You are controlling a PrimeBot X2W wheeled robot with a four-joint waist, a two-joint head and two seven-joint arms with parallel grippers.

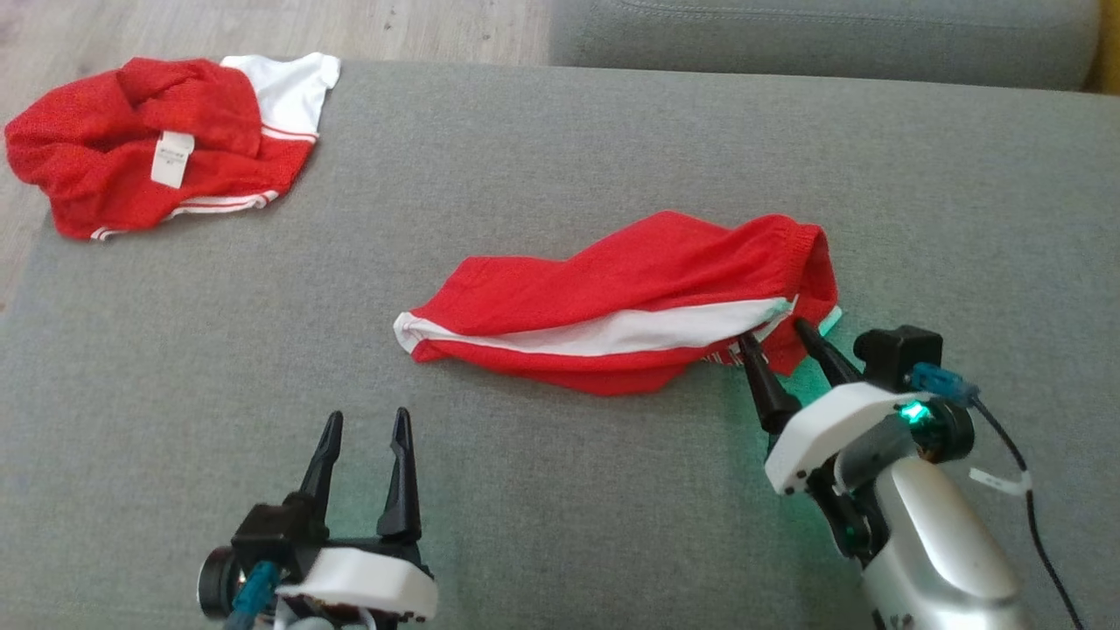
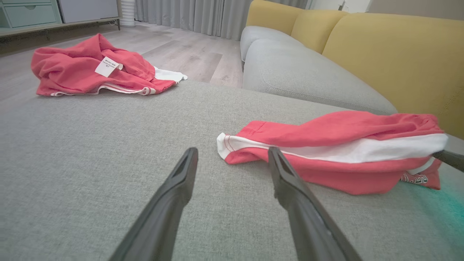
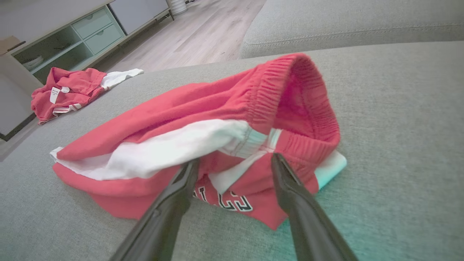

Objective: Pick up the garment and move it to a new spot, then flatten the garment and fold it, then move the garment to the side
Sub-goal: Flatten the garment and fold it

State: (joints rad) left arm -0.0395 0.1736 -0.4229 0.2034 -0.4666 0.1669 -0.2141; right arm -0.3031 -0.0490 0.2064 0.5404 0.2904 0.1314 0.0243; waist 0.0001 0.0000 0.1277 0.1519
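on grey sofa [image 1: 560,157], red shorts [image 1: 630,297], open right claw [image 1: 774,331] touching

The garment [image 1: 630,280] is a pair of red shorts with 1 white side stripe, a ribbed elastic waistband and black lettering on 1 leg. It lies crumpled and loosely doubled lengthwise. The waistband end gapes open and stands up right at the tips of the right pincer [image 1: 772,331]. The white-edged leg hem lies just ahead of the left pincer [image 1: 367,416].
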